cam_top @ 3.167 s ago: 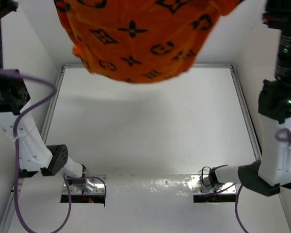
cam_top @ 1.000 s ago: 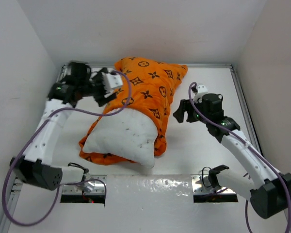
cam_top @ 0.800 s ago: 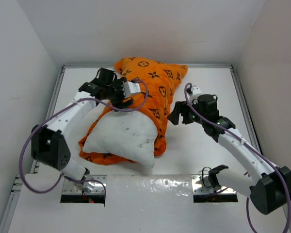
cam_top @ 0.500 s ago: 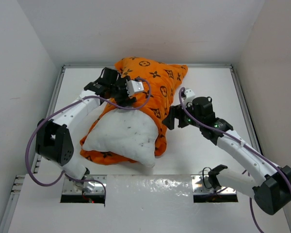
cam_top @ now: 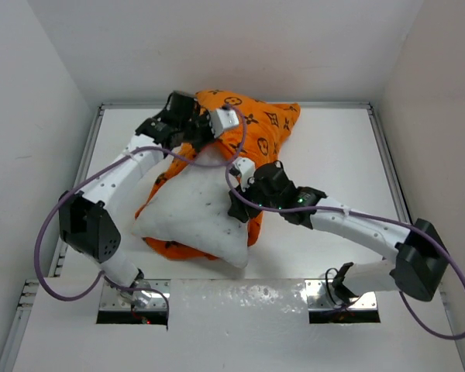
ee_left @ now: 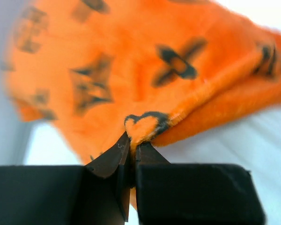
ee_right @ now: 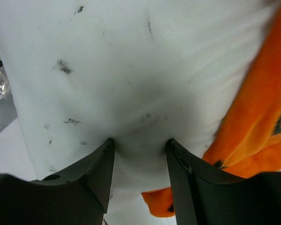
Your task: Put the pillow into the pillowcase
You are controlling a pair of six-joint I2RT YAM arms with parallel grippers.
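The orange pillowcase (cam_top: 262, 132) with dark brown motifs lies at the far middle of the table. The white pillow (cam_top: 190, 213) sticks out of its mouth toward the near left, more than half bare. My left gripper (cam_top: 221, 133) is shut on a pinch of the pillowcase's upper edge (ee_left: 143, 127), its fingertips (ee_left: 132, 140) meeting on the orange fleece (ee_left: 145, 56). From the right, my right gripper (cam_top: 236, 208) is pushed into the pillow's bare side. Its fingers are dug into the white fabric (ee_right: 131, 70), and a bulge of pillow fills the gap between them (ee_right: 140, 141). Orange cloth (ee_right: 257, 117) lies just right of them.
The white table (cam_top: 333, 155) is boxed in by white walls on three sides, with a metal rail (cam_top: 387, 170) along the right edge. Two metal base plates (cam_top: 132, 306) sit at the near edge. A purple cable (cam_top: 54, 232) loops off the left arm.
My left gripper has shut on the pillowcase's edge. The right arm has swung left onto the pillow, and its jaws are now closing round a fold of it. The pillow has shifted slightly.
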